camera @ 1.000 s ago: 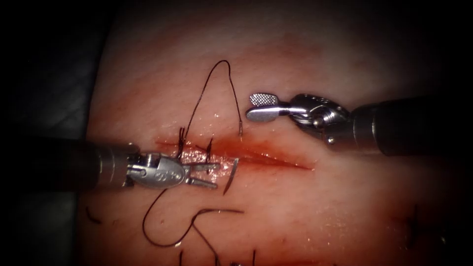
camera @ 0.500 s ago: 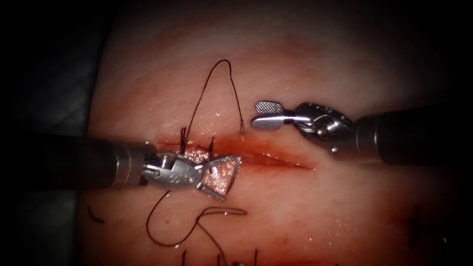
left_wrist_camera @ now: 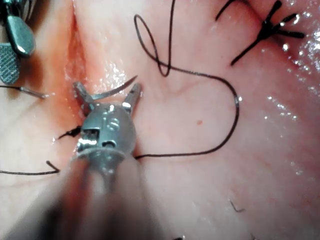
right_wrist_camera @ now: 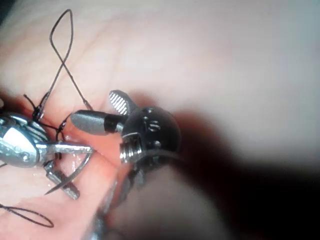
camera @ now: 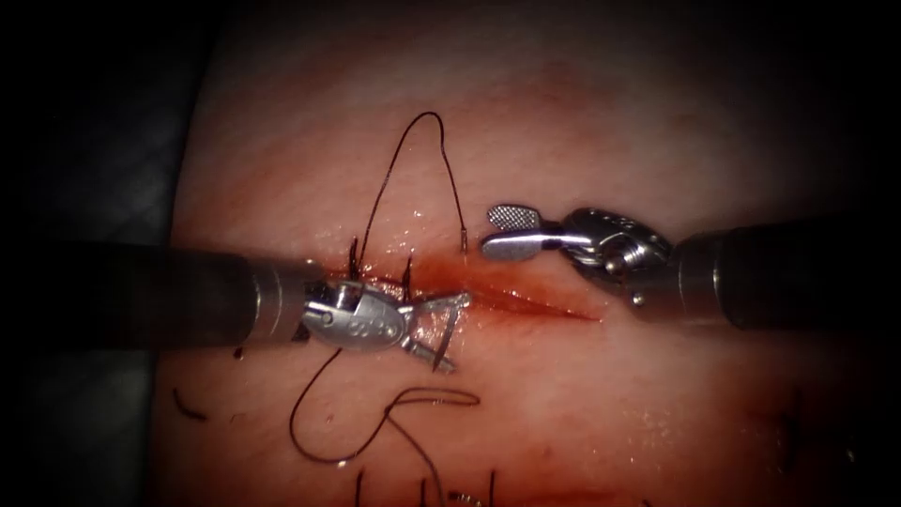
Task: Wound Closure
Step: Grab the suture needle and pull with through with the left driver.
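The needle [camera: 449,324], emerging from the tissue [camera: 582,404] below the cut [camera: 526,302], was straddled by the spread left claw [camera: 449,330], evidently to be grasped, while the right claw [camera: 502,232] was held parted and empty above the cut.

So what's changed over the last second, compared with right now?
The left arm's hand slid right along the cut and opened wide around the curved steel needle, not yet closed on it. The right arm's hand dropped slightly, open and empty. The dark thread loop and needle stayed put.
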